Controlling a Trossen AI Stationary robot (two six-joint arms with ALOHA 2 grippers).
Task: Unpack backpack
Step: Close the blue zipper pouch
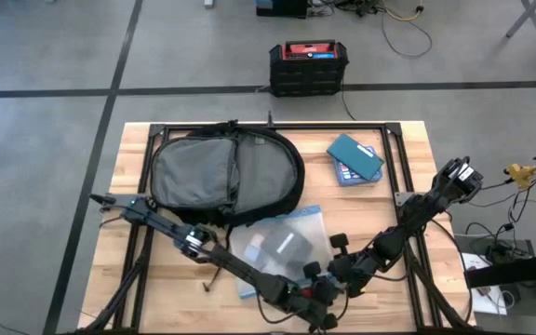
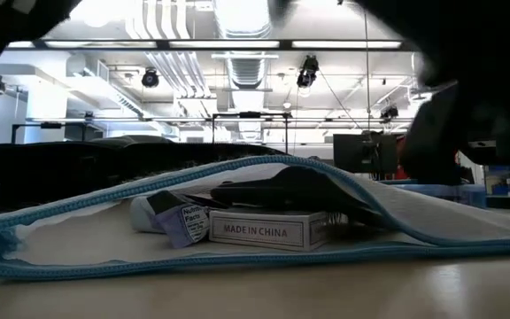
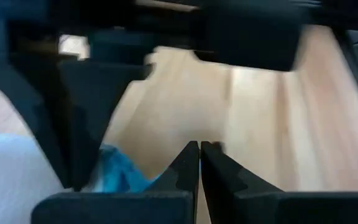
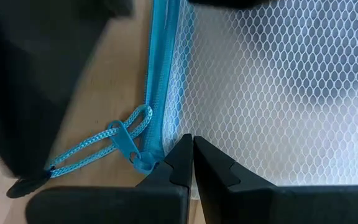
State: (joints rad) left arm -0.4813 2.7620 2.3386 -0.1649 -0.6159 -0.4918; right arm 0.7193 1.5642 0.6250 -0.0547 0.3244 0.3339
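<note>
Lying on bench (image 1: 408, 279): one backpack (image 1: 226, 175), toward ten o'clock, long axis nine-to-three, zipper gaping, grey lining showing.
Mesh pouch (image 1: 282, 247): one, six o'clock of backpack; holds a white box (image 2: 268, 229) and dark items.
Teal case (image 1: 355, 156): one, two o'clock.
Left hand (image 1: 319, 312): fingers pressed together, empty.
Right hand (image 4: 191, 152): pinched closed on pouch's corner, by blue zipper pull (image 4: 126, 146).

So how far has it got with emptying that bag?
Partly done. A teal book and a clear mesh pouch already lie on the table beside the backpack. Both the left gripper and right gripper are shut near the pouch's zipper pull, the left holding nothing, the right holding the pouch's edge. Whether the backpack holds more is hidden.
</note>
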